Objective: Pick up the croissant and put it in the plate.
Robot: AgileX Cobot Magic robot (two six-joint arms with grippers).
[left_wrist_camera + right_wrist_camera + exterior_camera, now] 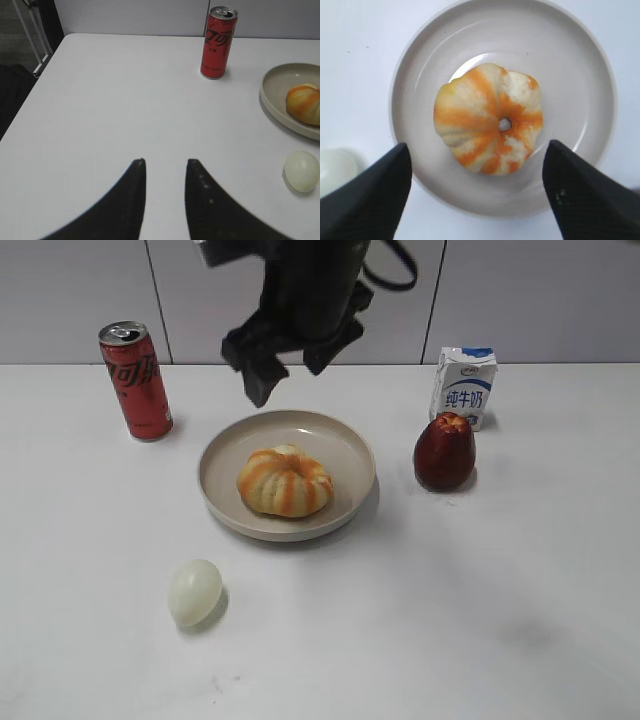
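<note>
The croissant [285, 480], round with orange and cream stripes, lies in the middle of the beige plate [345, 440]. In the right wrist view the croissant [489, 118] sits in the plate [580, 65] directly below my right gripper [477, 150], which is wide open and empty. In the exterior view this gripper [290, 365] hangs above the plate's far rim. My left gripper [165, 162] is open and empty over bare table, with the plate [272, 92] and croissant [304, 102] at its right edge.
A red cola can [135, 380] stands at the back left. A milk carton [463, 385] and a dark red fruit [444, 451] are right of the plate. A pale egg [194, 591] lies in front of the plate on the left.
</note>
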